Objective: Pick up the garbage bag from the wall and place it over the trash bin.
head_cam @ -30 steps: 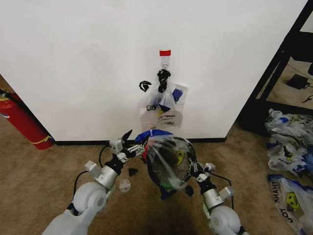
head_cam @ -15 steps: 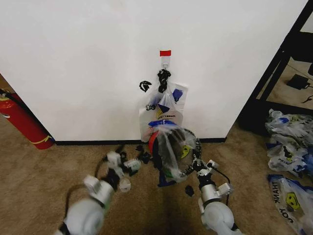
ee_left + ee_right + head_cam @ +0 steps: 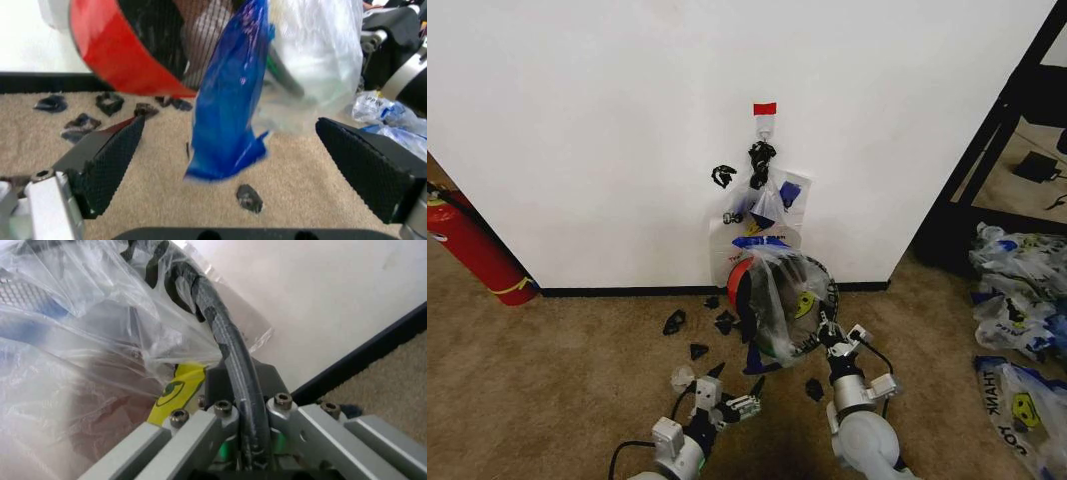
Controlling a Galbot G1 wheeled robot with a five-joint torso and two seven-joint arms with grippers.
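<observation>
Pulled back low over the carpet, the left gripper has let go, fingers spread wide. Right gripper, fingers pinching the trash bin rim through plastic, holds it tipped near the wall, the garbage bag draped partway on. Next: probably seat the loose blue handle.

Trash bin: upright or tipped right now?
Tipped. The trash bin shows its open mouth toward the robot; the right gripper clamps its rim, with the garbage bag draped over.
</observation>
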